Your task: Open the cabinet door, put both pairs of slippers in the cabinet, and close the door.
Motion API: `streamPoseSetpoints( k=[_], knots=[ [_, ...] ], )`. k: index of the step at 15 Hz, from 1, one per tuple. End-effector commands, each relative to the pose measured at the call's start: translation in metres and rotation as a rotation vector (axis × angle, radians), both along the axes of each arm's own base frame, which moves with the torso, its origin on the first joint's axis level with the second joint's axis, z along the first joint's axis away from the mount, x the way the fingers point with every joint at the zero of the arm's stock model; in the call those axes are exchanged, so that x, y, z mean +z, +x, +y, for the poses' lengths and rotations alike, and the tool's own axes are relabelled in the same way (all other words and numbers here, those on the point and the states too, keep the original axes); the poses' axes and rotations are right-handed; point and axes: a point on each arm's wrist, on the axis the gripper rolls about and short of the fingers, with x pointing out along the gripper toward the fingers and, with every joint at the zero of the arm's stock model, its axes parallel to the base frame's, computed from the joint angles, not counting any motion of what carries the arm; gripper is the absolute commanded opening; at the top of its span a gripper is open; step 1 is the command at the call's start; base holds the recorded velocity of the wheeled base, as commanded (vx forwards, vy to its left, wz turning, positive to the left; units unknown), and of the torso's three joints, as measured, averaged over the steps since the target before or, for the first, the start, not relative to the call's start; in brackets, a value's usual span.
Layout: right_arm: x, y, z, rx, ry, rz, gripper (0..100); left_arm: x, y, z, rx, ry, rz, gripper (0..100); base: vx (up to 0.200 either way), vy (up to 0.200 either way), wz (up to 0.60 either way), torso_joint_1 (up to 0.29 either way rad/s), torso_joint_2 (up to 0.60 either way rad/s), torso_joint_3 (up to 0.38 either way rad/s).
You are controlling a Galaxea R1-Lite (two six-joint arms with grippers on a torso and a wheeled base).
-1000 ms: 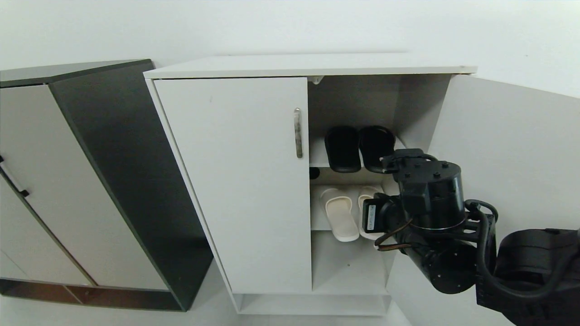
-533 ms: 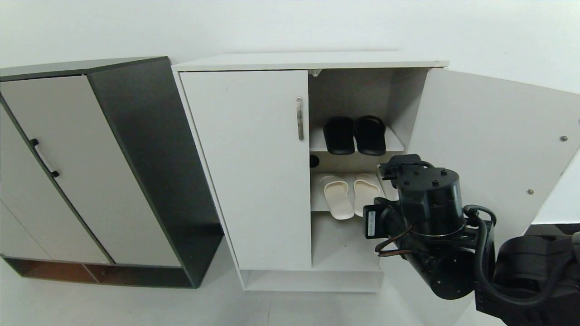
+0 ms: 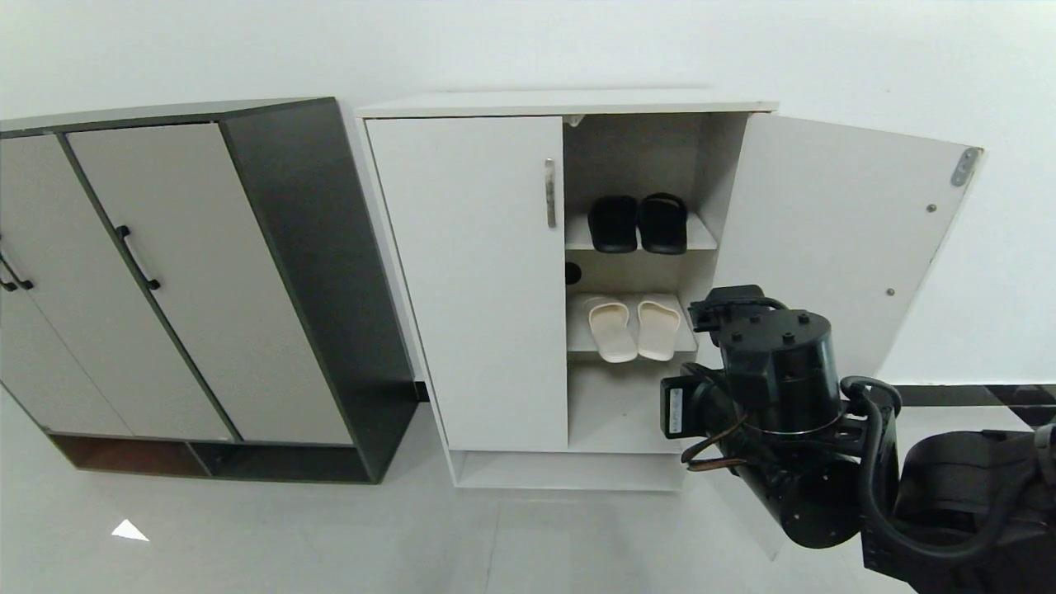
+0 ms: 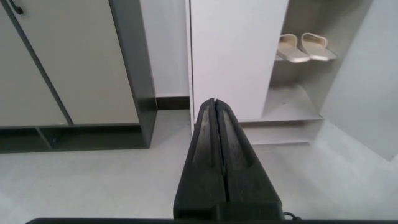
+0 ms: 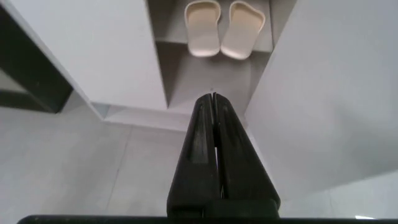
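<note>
The cream slippers point(image 3: 610, 330) lay on the middle shelf point(image 3: 577, 351), black slippers point(image 3: 612, 224) above — both centre frame, beside the open door point(image 3: 825, 231). The right gripper point(image 5: 213, 99) was pinched closed and empty, the cream pair well beyond its tips — the left gripper point(image 4: 215, 102) likewise

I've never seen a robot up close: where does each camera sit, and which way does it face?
Head view: on the head, looking down at the white cabinet and open door; right arm shows.
Left wrist view: on the left wrist, facing floor and cabinet; shut left gripper shows.
Right wrist view: on the right wrist, facing the same; shut right gripper shows.
Shared: all show the white slippers.
</note>
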Motion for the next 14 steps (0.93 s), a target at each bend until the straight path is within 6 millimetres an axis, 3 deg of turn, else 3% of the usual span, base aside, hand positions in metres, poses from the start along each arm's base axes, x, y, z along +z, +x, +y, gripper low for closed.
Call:
streamPoseSetpoints(
  k=[1, 14],
  knots=[
    [-0.0012, 0.0, 0.0003, 0.001, -0.003, 0.002, 0, 0.0, 0.0001, 0.0, 0.001, 0.0, 0.001, 0, 0.0, 0.0, 0.0, 0.0, 0.0, 0.0],
    [-0.0021, 0.0004, 0.0006, -0.002, -0.009, 0.003, 0, 0.0, 0.0001, 0.0, 0.001, -0.002, 0.001, 0, 0.0, 0.0, 0.0, 0.0, 0.0, 0.0]
  ],
)
